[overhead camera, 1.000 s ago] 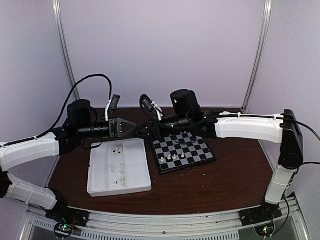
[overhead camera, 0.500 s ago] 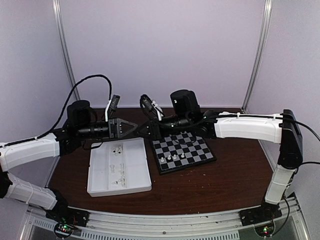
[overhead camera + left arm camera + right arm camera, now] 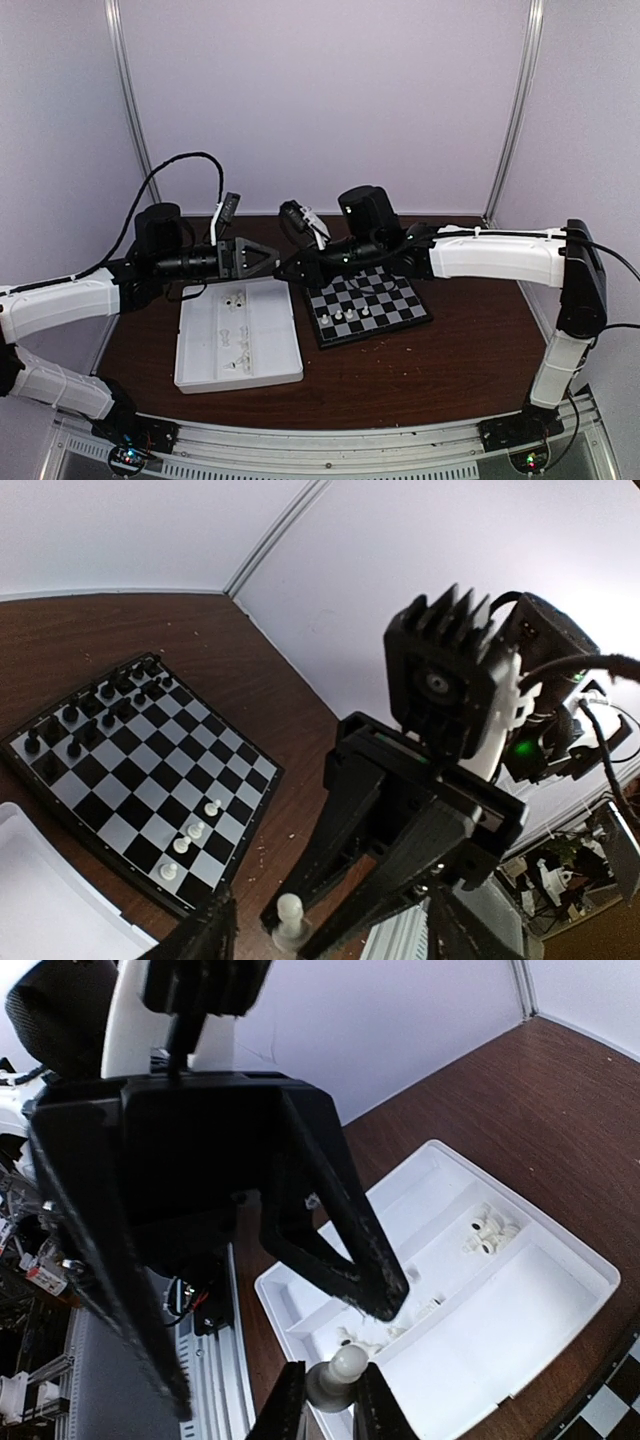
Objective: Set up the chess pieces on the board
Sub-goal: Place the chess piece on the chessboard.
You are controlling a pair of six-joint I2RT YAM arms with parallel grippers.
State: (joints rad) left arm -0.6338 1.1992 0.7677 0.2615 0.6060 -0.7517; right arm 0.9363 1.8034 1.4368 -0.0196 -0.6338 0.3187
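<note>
A white pawn [image 3: 340, 1372] hangs in the air between the two arms, with my right gripper [image 3: 335, 1410] shut on its base. In the left wrist view the same pawn [image 3: 289, 917] sits at the tip of the right arm's black fingers. My left gripper [image 3: 330, 942] is open, its fingers spread wide either side of the pawn without touching it. From above, the left gripper [image 3: 268, 262] and right gripper [image 3: 288, 268] meet tip to tip above the gap between tray and board. The board [image 3: 392, 296] carries several white pawns [image 3: 351, 314] near its front edge.
The white compartmented tray [image 3: 270, 350] lies left of the board with loose white pieces [image 3: 236, 299] in its middle compartments. Black chessmen [image 3: 90, 715] fill the board's far rows. Black cables loop behind both wrists, and purple walls close in the table.
My left gripper has opened and let go of the pawn, which now stays in the right gripper. The right gripper closed on it and has shifted slightly down.
</note>
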